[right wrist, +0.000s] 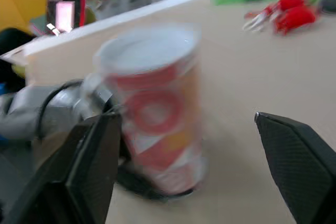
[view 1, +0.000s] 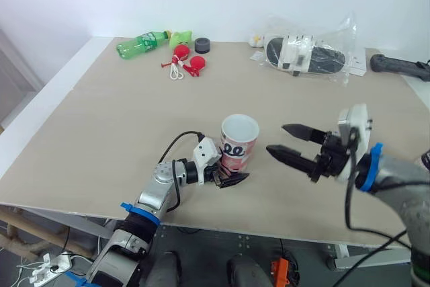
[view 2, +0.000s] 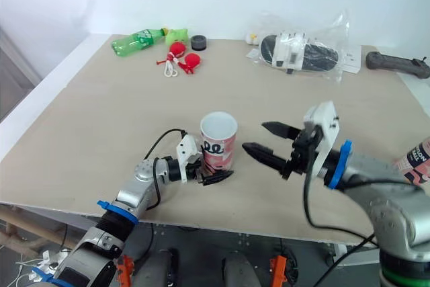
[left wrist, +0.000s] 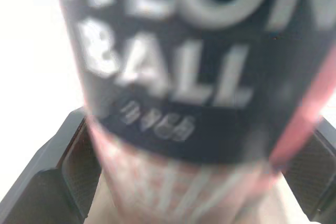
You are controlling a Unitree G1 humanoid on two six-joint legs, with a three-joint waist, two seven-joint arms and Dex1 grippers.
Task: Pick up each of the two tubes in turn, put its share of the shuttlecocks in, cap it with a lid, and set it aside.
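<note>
Tube, a short red-and-white canister, stands upright near the front edge of the bench, its open mouth facing up and showing a white inside. The left claw is closed on the tube's lower part, with one black finger wrapped across the front of the base. In the left wrist view the tube's dark label band with white letters sits between that claw's two pads, pressed against both. Whether the base rests on the bench or sits just above it cannot be told.

The right claw hovers to the tube's right, apart from it. Its two fingers are spread wide and their tips point toward the tube's side. In the right wrist view the tube stands ahead of these fingers, nearer one of them than the other.

Well beyond both claws, along the far side of the bench, lie a green bottle, a red toy with white cord, a small black disc and a clear plastic bag holding something black and white. A black handle lies at the far right. A red-and-white labelled cylinder shows just behind the right arm, mostly cut off.
</note>
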